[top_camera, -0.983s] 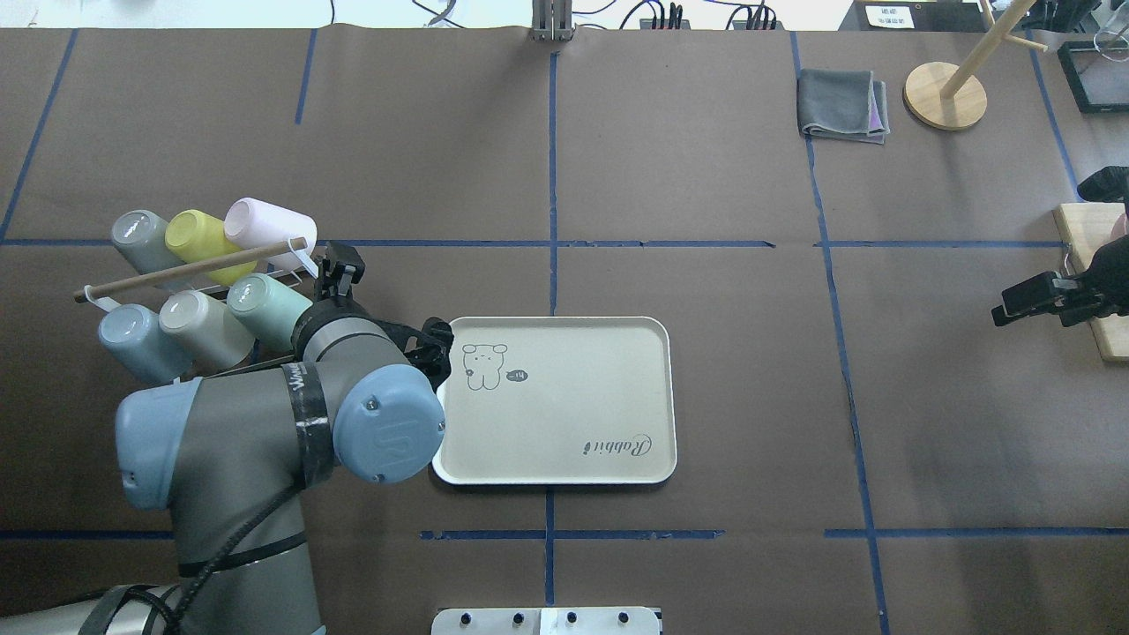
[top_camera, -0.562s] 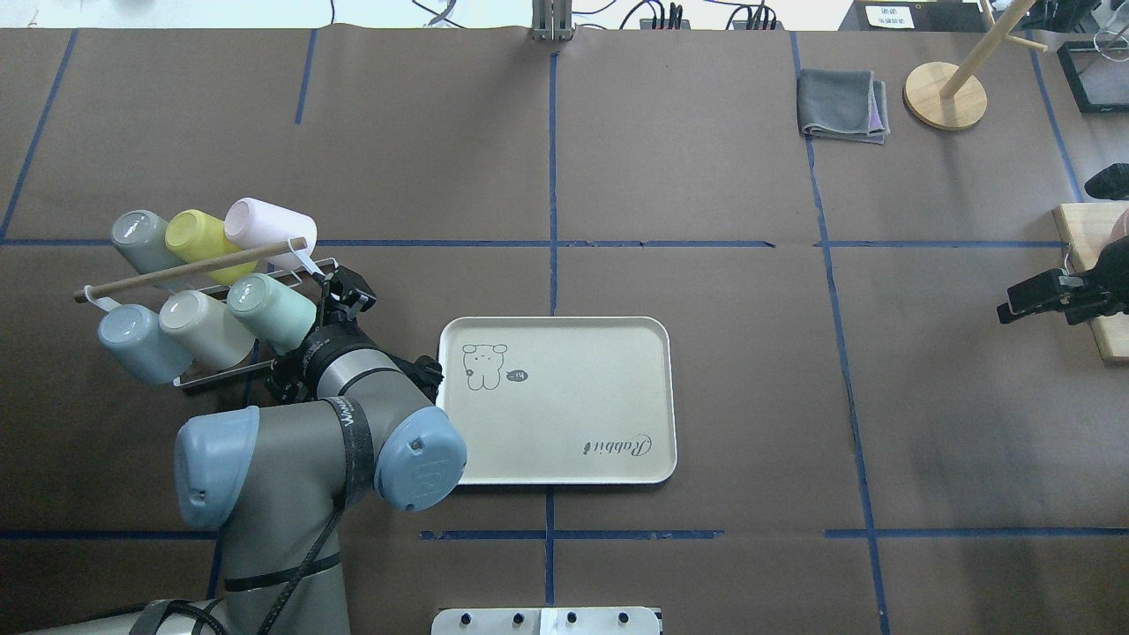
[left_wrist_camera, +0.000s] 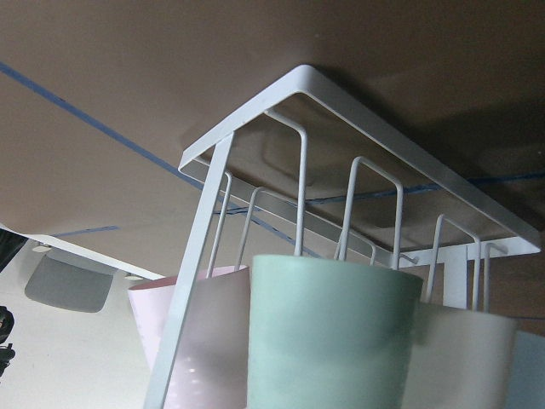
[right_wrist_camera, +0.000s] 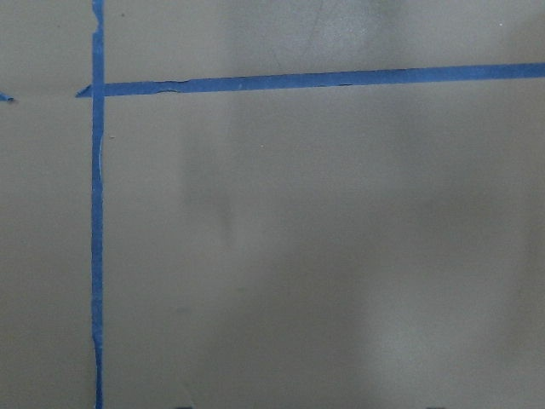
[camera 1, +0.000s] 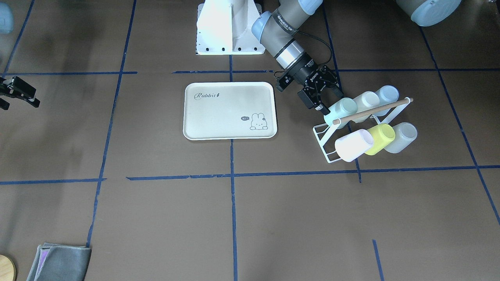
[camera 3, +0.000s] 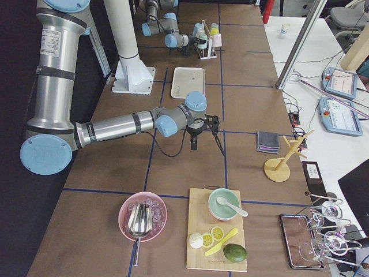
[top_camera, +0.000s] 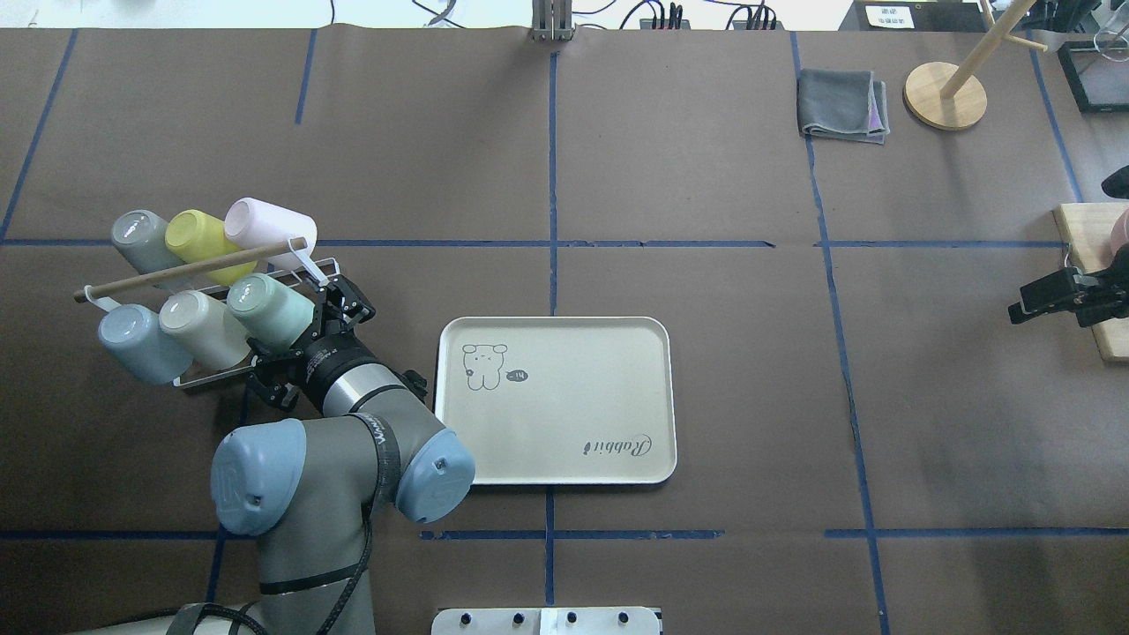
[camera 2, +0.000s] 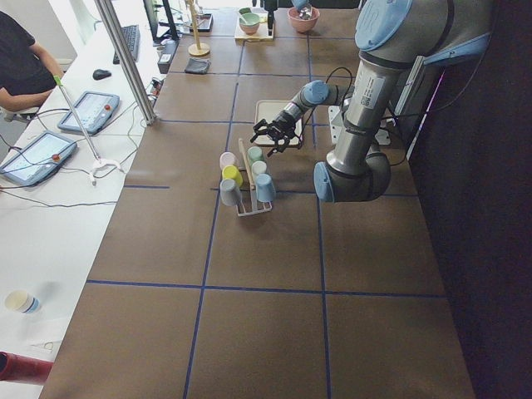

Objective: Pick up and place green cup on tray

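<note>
The green cup (top_camera: 269, 310) hangs tilted, mouth down, on the white wire rack (top_camera: 220, 375), at the right end of its near row. It also shows in the front view (camera 1: 341, 110) and fills the bottom of the left wrist view (left_wrist_camera: 332, 332). My left gripper (top_camera: 295, 337) is open, right at the cup's lower end, one finger on each side (camera 1: 330, 103). I cannot tell whether it touches the cup. The cream tray (top_camera: 564, 441) with the bunny drawing lies flat just right of the rack, with nothing on it. My right gripper (top_camera: 1028, 304) is open and empty at the far right.
The rack also holds a cream cup (top_camera: 198, 326), a blue cup (top_camera: 137, 339), and grey, yellow-green (top_camera: 201, 238) and pink cups behind a wooden bar (top_camera: 185, 272). A grey cloth (top_camera: 842, 104) and a wooden stand (top_camera: 944, 95) sit at the back right. A wooden board (top_camera: 1089, 265) lies at the right edge.
My left arm's elbow has swung toward the robot. The wrist has turned, so the open gripper now points at the green cup's end. My right gripper has drifted slightly right.
</note>
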